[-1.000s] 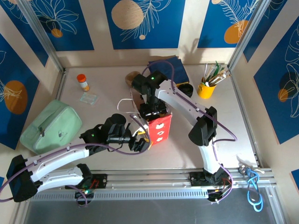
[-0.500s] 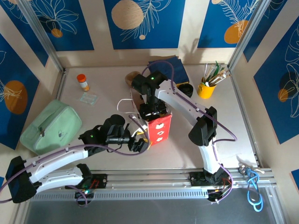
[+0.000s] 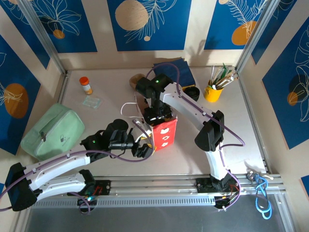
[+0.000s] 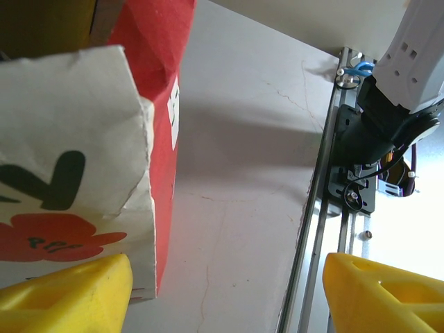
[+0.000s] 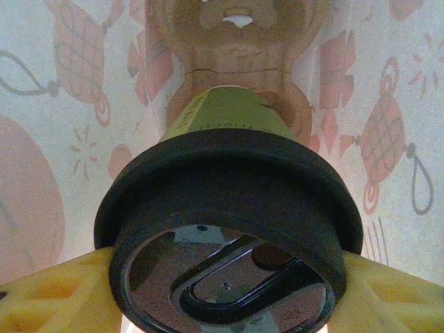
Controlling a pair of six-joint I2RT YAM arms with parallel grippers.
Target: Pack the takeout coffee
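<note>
The right gripper (image 5: 223, 295) has its yellow fingers pressed on both sides of the coffee cup (image 5: 229, 180), holding it by its black lid inside the red paper bag (image 3: 165, 134); the left gripper (image 4: 222, 295) has its fingers wide apart just beside the bag.

The bag (image 4: 76, 139) is cut off at the top and left edges of the left wrist view. Inside the bag, the lid (image 5: 229, 187) hides much of the cup's (image 5: 225, 114) side, and the lower edge cuts the lid. From above, the right arm (image 3: 186, 105) covers the bag's mouth.
</note>
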